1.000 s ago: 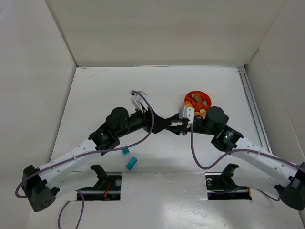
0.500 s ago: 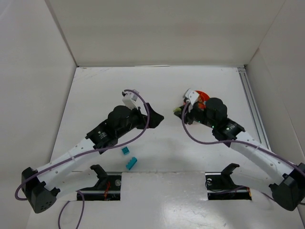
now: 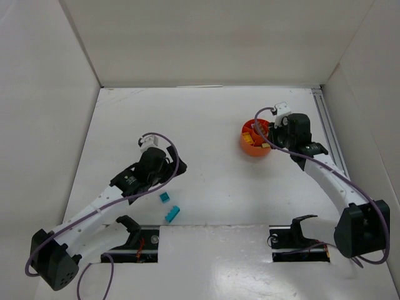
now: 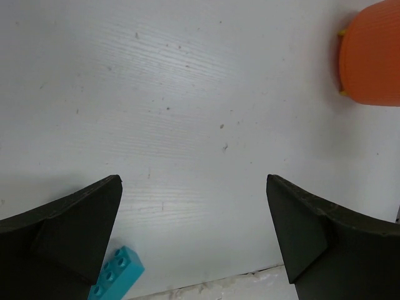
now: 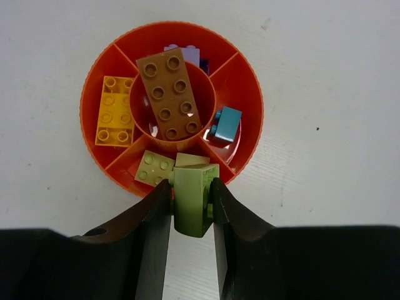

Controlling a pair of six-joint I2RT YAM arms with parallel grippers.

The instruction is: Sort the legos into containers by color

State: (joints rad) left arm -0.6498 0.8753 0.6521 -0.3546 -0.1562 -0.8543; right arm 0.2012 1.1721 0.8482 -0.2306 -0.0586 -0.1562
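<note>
A pale green brick (image 5: 195, 203) is clamped between the fingers of the right gripper (image 5: 192, 194) and is seen at the rim of the bowl (image 5: 247, 72), at the compartment where other pale green pieces (image 5: 154, 167) lie; whether it touches the rim cannot be told. A brown brick (image 5: 169, 94) is set in the bowl's centre well, a yellow brick (image 5: 115, 110) in the left compartment, a purple brick (image 5: 187, 53) in the far one and a teal brick (image 5: 225, 124) in the right one. The left gripper (image 4: 194, 212) is spread wide with nothing between its fingers, over the bare table (image 4: 187, 94), well apart from the bowl. Two loose teal bricks (image 3: 165, 197) are left on the table near it, one just beside its left finger.
</note>
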